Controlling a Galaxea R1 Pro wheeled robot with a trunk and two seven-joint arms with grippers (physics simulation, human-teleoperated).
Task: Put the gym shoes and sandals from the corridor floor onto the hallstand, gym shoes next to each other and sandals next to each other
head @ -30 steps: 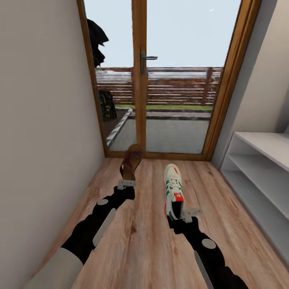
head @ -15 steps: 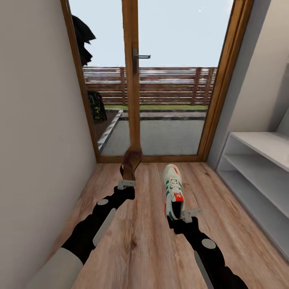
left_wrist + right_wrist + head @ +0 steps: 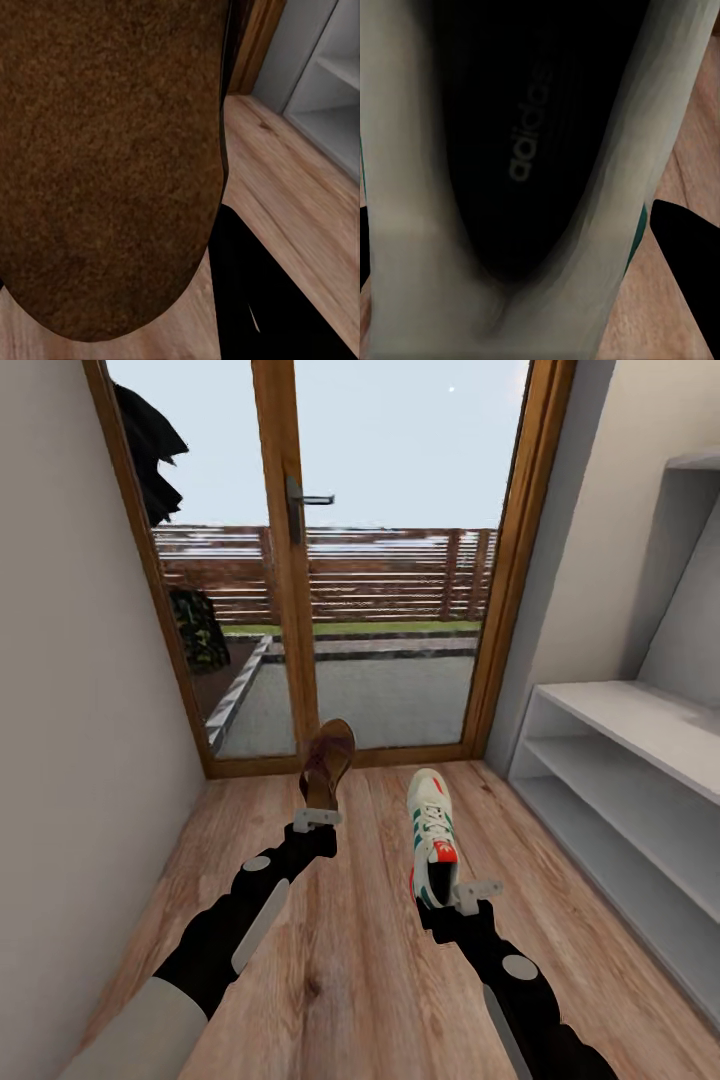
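Two shoes are carried: sandal point(image 3: 327, 765) clamped by left gripper point(image 3: 316, 819), sneaker point(image 3: 432, 836) by right gripper point(image 3: 472, 895), both toe-forward; rack point(image 3: 640, 725) at 2 o'clock, nearer the right arm.

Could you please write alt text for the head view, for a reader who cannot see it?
Two black robot arms reach over a wooden corridor floor: the left end effector holds a brown sandal, the right end effector a white gym shoe. A white shoe rack stands at right, a glazed wooden door ahead.
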